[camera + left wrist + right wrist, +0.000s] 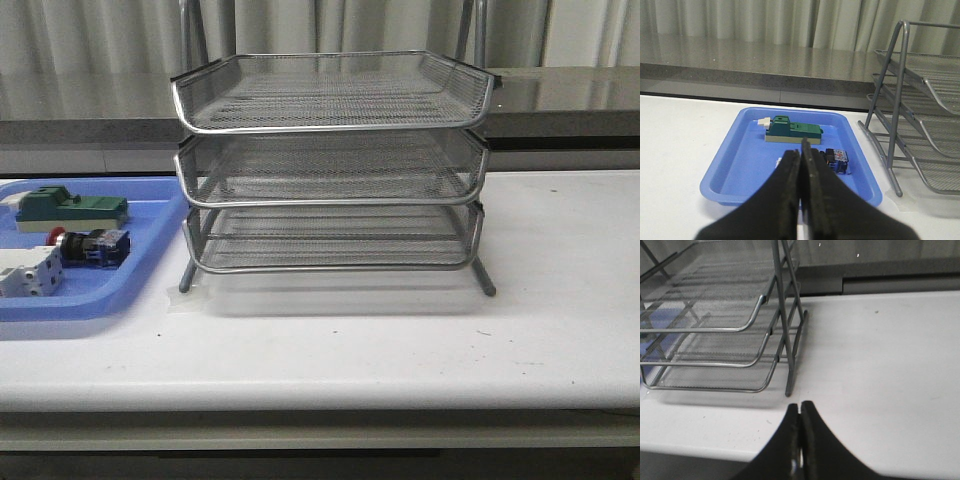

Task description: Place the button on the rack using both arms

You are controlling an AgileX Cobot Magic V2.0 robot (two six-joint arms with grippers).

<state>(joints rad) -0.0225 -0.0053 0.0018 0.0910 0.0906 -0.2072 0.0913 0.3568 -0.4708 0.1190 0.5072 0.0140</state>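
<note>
Silver mesh filled the front view: the rack [330, 165] stood mid-table, all three tiers bare, and the button [88, 245] lay on its side in the blue tray [120, 290] at the left, between the green block [75, 208] and the white terminal block [28, 272]. From the left wrist, the left gripper [802, 155] hung near the tray with jaws pressed together, the button [836, 159] just beyond and to its right. Risk: a closed descent could knock it against the block. Right wrist view: right gripper [800, 412] also closed, beside the rack's [715, 330] right legs, button unseen
</note>
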